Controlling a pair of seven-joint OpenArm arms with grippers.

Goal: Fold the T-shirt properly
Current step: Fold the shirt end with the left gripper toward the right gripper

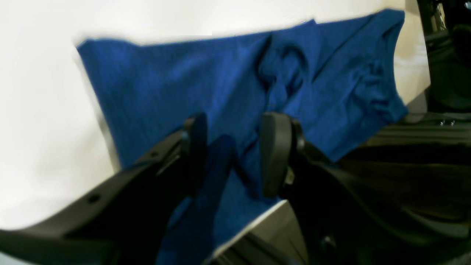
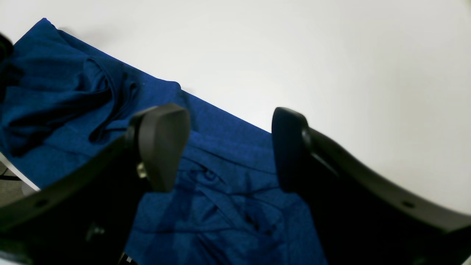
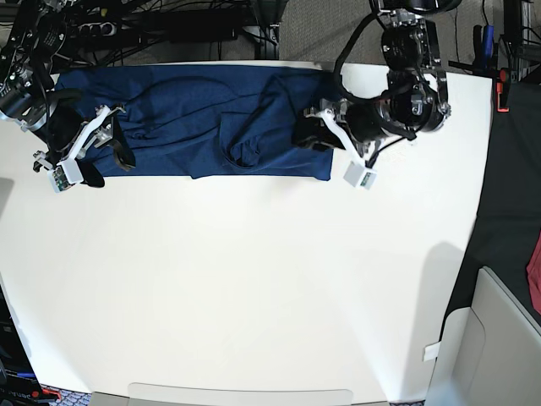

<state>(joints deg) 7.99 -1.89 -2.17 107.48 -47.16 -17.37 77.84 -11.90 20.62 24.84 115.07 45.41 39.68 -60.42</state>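
The T-shirt (image 3: 194,127) lies as a long dark-blue band along the far edge of the worktop (image 3: 254,288), reaching from near the far corner on the base view's left to a little past the middle of that edge. Its near border runs fairly straight, and a bunched fold sits around the middle of the band, with creases running across the cloth on both sides of it. In the left wrist view the T-shirt (image 1: 176,84) spreads flat towards a straight outer border, with a puckered loop of cloth further along. In the right wrist view the T-shirt (image 2: 228,173) shows layered folds below the camera and a rumpled heap towards the worktop's edge.

The left hand (image 3: 325,139) is at the end of the band nearer the middle of the far edge. Its fingers (image 1: 274,154) stand apart, with nothing between them; the blue cloth lies well below them.

The right hand (image 3: 89,152) is at the other end, near the far corner. Its fingers (image 2: 162,147) are spread wide over the cloth, with nothing clamped between them.

A red cloth (image 3: 532,266) shows at the base view's right border, off the worktop.
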